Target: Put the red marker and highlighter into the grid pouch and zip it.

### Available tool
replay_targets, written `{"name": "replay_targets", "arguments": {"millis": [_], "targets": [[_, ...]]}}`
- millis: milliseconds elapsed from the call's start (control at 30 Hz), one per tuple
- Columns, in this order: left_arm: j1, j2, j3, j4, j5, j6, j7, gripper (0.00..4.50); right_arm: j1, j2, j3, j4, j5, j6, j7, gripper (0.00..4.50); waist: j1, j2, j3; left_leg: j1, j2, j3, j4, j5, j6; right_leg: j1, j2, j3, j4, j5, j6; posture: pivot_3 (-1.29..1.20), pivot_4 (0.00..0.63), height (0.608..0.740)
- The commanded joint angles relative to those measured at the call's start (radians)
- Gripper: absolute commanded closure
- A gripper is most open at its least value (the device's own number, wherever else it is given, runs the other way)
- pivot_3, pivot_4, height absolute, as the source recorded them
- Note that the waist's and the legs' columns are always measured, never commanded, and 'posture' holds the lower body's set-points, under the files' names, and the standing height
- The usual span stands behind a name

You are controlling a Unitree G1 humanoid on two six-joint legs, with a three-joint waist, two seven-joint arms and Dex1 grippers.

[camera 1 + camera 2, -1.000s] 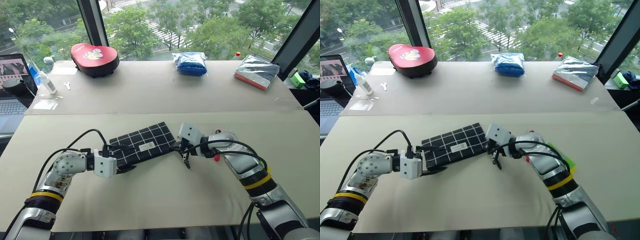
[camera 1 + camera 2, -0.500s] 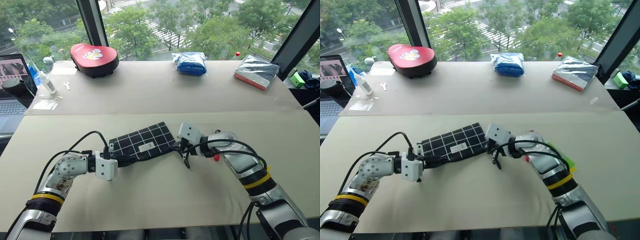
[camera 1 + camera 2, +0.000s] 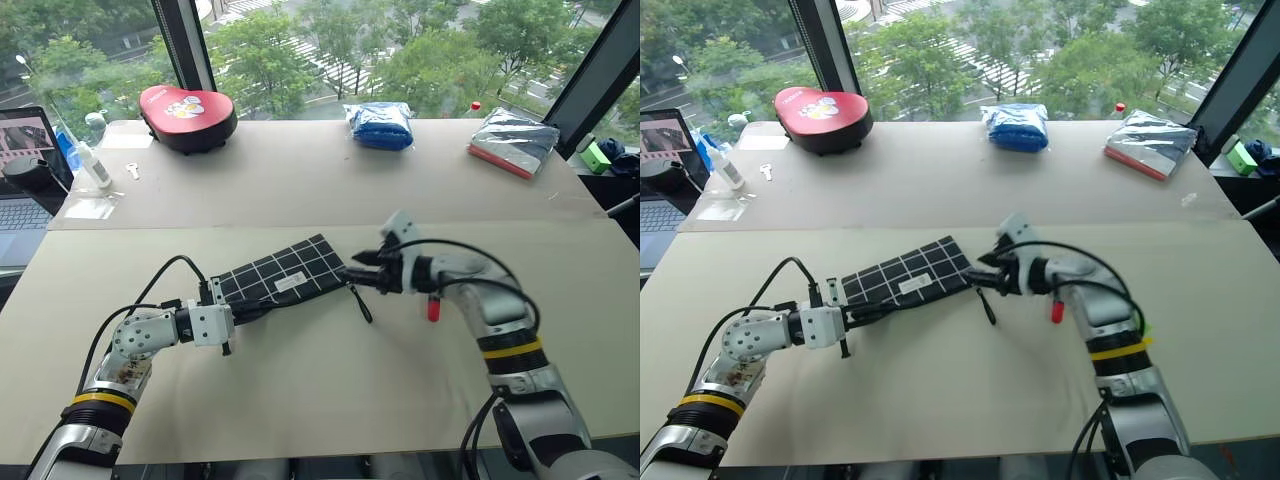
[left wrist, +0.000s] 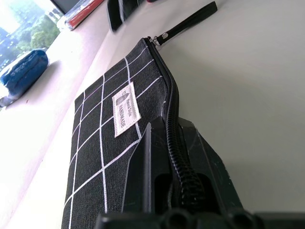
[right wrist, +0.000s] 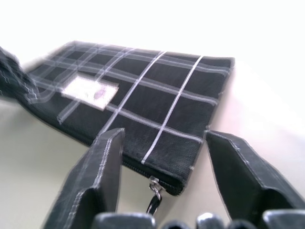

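**Desk:** One pouch [image 3: 282,279], two grippers. Where does it lie?

**Photographer:** Mid-table [image 3: 330,390], between the arms, label side up. The left gripper [image 4: 174,129] is clenched on the zip edge at the pouch's left end. The right gripper [image 3: 360,270] hangs just off the opposite corner with its fingers [image 5: 102,171] spread wide, grasping nothing.

**Desk:** Why the clamp on the left?

**Photographer:** I read it as an anchor. A zip runs only against a fixed end, so one gripper pins the fabric while the other works the slider. The left wrist view shows the teeth meshed from the fingers out to the far corner, where the strap [image 3: 358,300] trails loose on the table. I judge the zipping still to come and the right gripper released from the strap.

**Desk:** Which way does it point?

**Photographer:** Its long axis runs on a slant, from the near left up to the far right. The zip edge faces the robot and the slider end points at the right gripper. The clamped end looks slightly raised off the table, though I cannot be sure.

**Desk:** Are the pens inside?

**Photographer:** No, they still lie by the right arm. The fabric is opaque and lies fairly flat.

**Desk:** And beyond it?

**Photographer:** A blue bag [image 3: 380,126] and a red case [image 3: 190,115] sit well apart on the far table by the window.
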Motion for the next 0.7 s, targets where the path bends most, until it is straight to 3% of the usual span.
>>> {"name": "replay_targets", "arguments": {"millis": [33, 133, 267, 467, 700], "targets": [[-0.015, -0.031, 0.054, -0.048, -0.051, 0.073, 0.058, 4.50, 0.013, -0.071, -0.061, -0.104, 0.063, 0.044, 0.009, 0.92, 0.000, 0.000, 0.000, 0.000, 0.000, 0.000, 0.000, 0.000, 0.000, 0.000, 0.000, 0.000, 0.000, 0.000, 0.000, 0.00, 0.150, 0.740], [-0.028, -0.063, 0.068, -0.093, -0.062, 0.145, 0.098, 4.50, 0.061, -0.110, 0.024, -0.133, 0.000, 0.033, -0.029, 0.92, -0.002, 0.000, 0.000, 0.000, 0.000, 0.000, 0.000, 0.000, 0.000, 0.000, 0.000, 0.000, 0.000, 0.000, 0.000, 0.00, 0.150, 0.740], [-0.039, -0.084, 0.063, -0.119, -0.037, 0.183, 0.111, 4.50, 0.087, -0.077, 0.116, -0.118, -0.065, 0.003, -0.095, 0.92, -0.006, 0.000, 0.000, 0.000, 0.000, 0.001, 0.000, 0.000, 0.000, 0.000, 0.000, 0.001, 0.000, 0.000, 0.000, 0.00, 0.150, 0.740], [-0.047, -0.102, 0.054, -0.141, -0.023, 0.211, 0.113, 4.50, 0.026, 0.017, 0.154, -0.010, -0.135, -0.043, -0.201, 0.92, -0.004, 0.000, 0.000, 0.000, 0.000, 0.001, 0.000, 0.000, 0.000, -0.001, 0.000, 0.001, 0.000, 0.000, 0.000, 0.00, 0.150, 0.740], [-0.034, -0.109, 0.051, -0.167, -0.013, 0.223, 0.114, 4.50, -0.026, 0.042, 0.173, 0.075, -0.154, -0.085, -0.184, 0.92, -0.002, 0.000, 0.000, -0.001, -0.001, 0.001, 0.000, 0.000, 0.000, -0.001, 0.000, 0.001, 0.000, 0.000, 0.000, 0.00, 0.150, 0.740]]}}
